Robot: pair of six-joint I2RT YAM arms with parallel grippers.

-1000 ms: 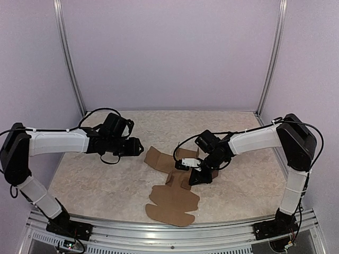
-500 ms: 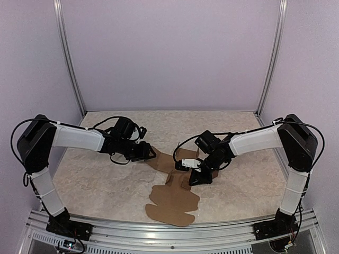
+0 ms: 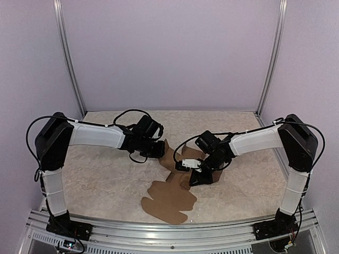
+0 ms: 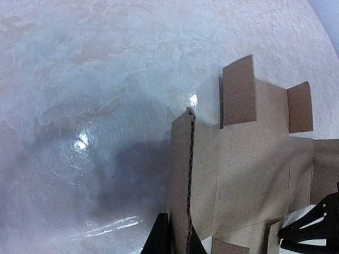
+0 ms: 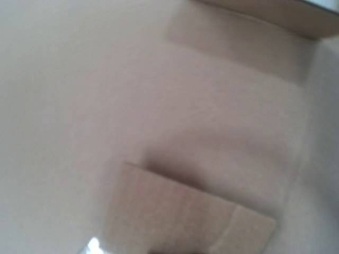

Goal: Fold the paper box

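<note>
Left gripper (image 4: 177, 239) closing on a raised flap of the paper box (image 4: 249, 159).

Top view is evenly lit, soft and sharp throughout; only faint shadows are cast on the table (image 3: 95, 174) under the arms. In the left wrist view, bright glare spots are picked up on the glossy surface, and a dark, soft shadow is thrown beside the paper box (image 4: 254, 159), whose corrugated edge is rendered crisp. Right wrist view is heavily defocused, washed out, low-contrast; one small glint is seen bottom left.
</note>
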